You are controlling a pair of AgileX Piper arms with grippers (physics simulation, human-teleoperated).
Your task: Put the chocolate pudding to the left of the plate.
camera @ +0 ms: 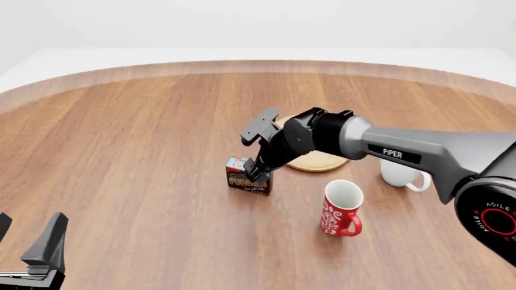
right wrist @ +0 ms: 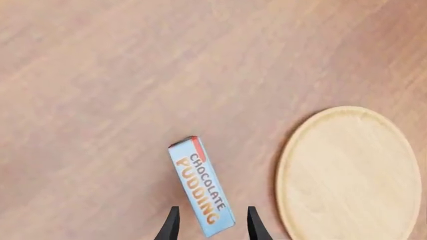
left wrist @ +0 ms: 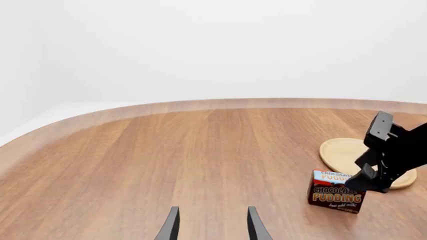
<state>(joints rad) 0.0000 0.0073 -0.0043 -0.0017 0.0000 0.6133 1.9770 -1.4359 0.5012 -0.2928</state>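
Note:
The chocolate pudding (camera: 246, 180), a dark brown carton with a light blue top, stands upright on the table just left of the plate (camera: 321, 163), a tan wooden disc. My right gripper (camera: 257, 151) hovers open directly over the carton. In the right wrist view its fingertips (right wrist: 172, 225) straddle one end of the carton's top (right wrist: 200, 190) without closing on it, and the plate (right wrist: 347, 175) lies beside it. The left wrist view shows the carton (left wrist: 333, 195), the plate (left wrist: 340, 152) and the right gripper (left wrist: 373, 152) far off. My left gripper (camera: 28, 232) is open and empty at the near left.
A red patterned mug (camera: 340, 208) stands in front of the plate, to the right of the carton. A white mug (camera: 400, 175) sits right of the plate, partly behind the right arm. The table's curved far edge (camera: 258, 63) runs across the back.

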